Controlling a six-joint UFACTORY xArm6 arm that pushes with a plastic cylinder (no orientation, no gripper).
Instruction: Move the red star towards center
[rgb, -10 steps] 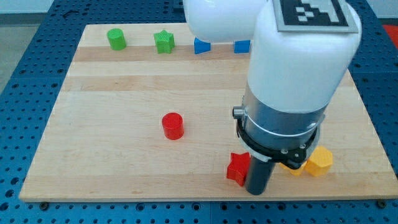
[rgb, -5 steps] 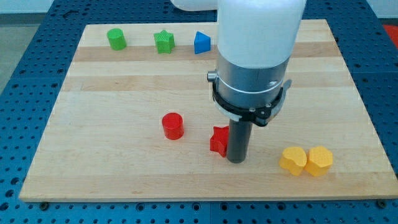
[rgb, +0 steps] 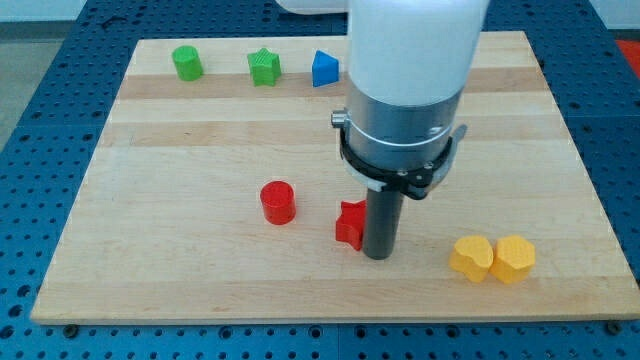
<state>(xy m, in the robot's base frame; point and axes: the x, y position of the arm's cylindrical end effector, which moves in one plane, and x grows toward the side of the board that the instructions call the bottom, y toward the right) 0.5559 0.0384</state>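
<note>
I carry no pincer, only a rod, so nothing is held; my tip (rgb: 378, 254) rests on the worktop (rgb: 150, 200) against the right side of the red star (rgb: 350, 223), slightly toward the view's bottom. The star lies to the tip's left, a little below and right of the board's middle (part of it is hidden behind my rod). I judge a further push toward the view's upper left would carry it to centre. The wood there lies bare; the red cylinder (rgb: 278, 202) sits near on the left, the yellow blocks (rgb: 492, 258) well apart on the right.
</note>
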